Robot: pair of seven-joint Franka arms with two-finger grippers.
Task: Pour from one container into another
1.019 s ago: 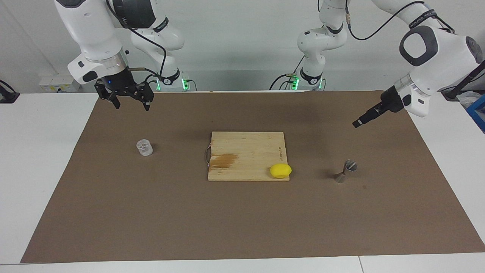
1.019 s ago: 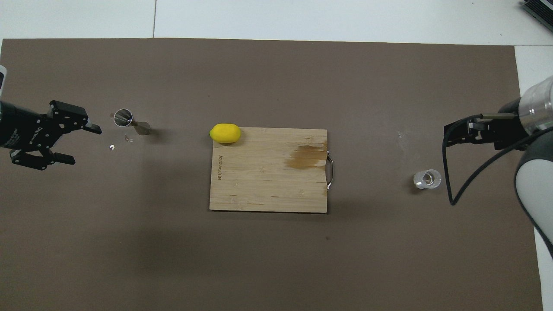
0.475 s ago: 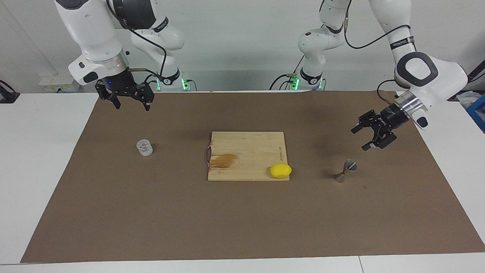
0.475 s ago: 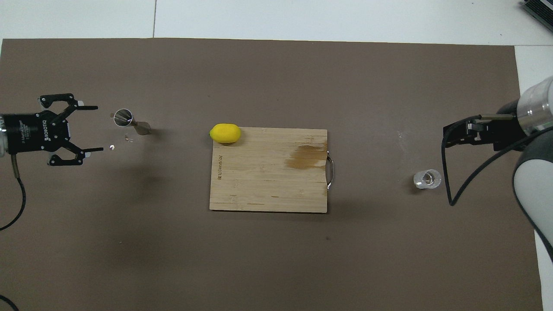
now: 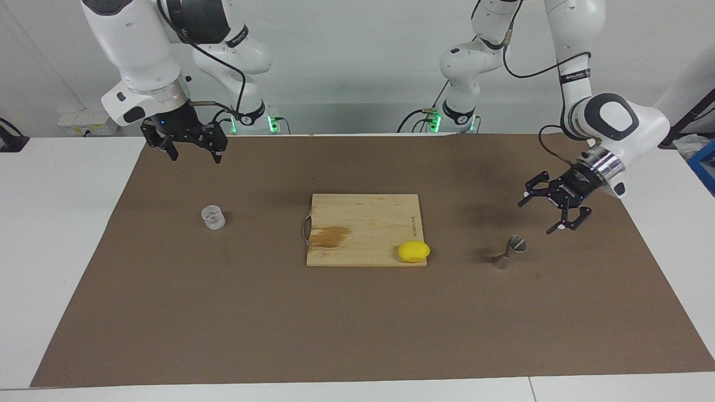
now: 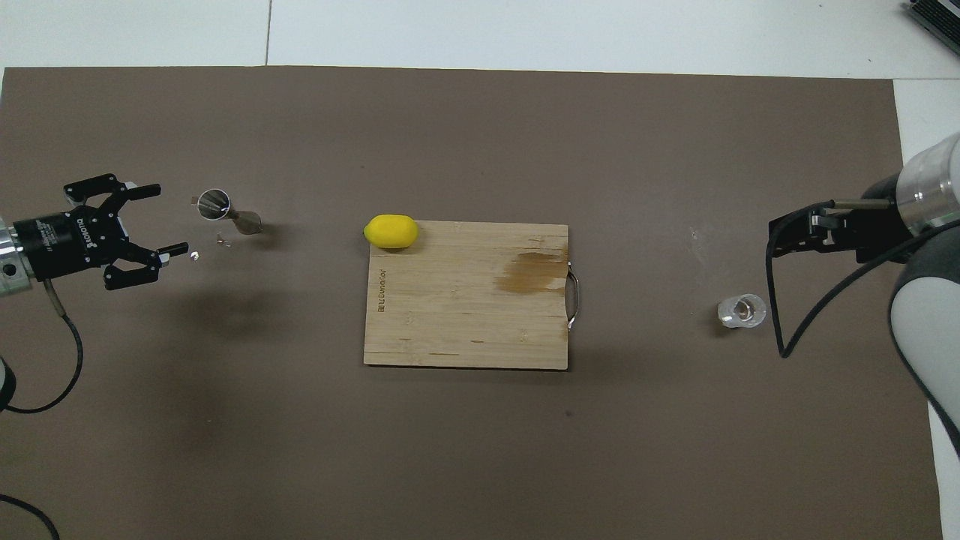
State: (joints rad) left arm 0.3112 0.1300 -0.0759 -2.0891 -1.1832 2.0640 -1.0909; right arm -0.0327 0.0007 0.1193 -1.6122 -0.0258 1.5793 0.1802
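A: Facing view? 
B: The left gripper [image 5: 537, 215] hangs spread above the mat beside the jigger [image 5: 509, 252]; the right gripper [image 5: 193, 154], spread too, waits.

A: Overhead? 
B: The cup [image 6: 742, 311] stands toward the right arm's end.

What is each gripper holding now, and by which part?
Nothing. The left gripper is open in the air beside the jigger; the right gripper is open, away from the cup.

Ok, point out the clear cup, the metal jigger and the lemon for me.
clear cup [image 5: 213, 217], facing view, on its side wall.
metal jigger [image 5: 508, 252], facing view, on its narrow waist.
lemon [image 6: 391, 231], overhead view, on the middle of its skin.
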